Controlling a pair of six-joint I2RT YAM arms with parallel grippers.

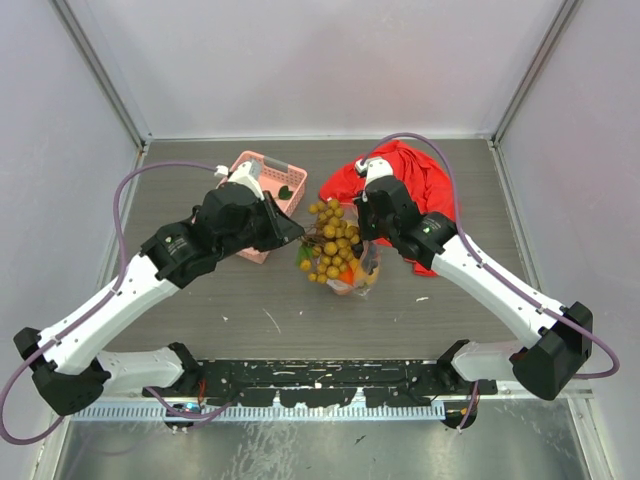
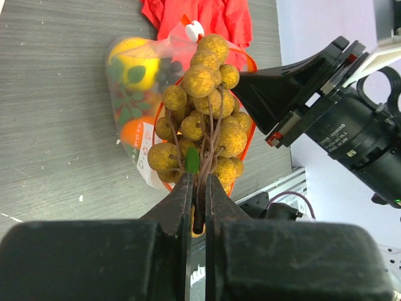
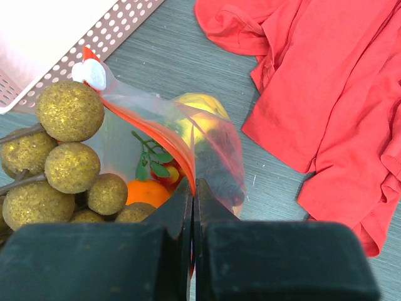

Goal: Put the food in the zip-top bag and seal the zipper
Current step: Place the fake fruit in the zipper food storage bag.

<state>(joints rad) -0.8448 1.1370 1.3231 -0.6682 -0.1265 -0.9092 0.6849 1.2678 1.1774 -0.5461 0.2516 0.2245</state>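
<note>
The clear zip-top bag (image 1: 352, 277) lies mid-table with its mouth held open; an orange (image 3: 145, 192) and a yellow fruit (image 3: 199, 108) sit inside. Its orange-red zipper (image 3: 164, 138) runs along the mouth, with a white slider (image 3: 89, 74) at one end. My right gripper (image 3: 193, 188) is shut on the zipper edge. My left gripper (image 2: 198, 182) is shut on the dark stems of the golden-brown berry bunch (image 2: 203, 113), holding it over the bag's mouth. In the top view the bunch (image 1: 332, 240) hangs between the two grippers.
A pink basket (image 1: 270, 190) stands behind the left gripper. A red cloth (image 1: 420, 180) lies crumpled at the back right, partly under the right arm, close to the bag in the right wrist view (image 3: 326, 81).
</note>
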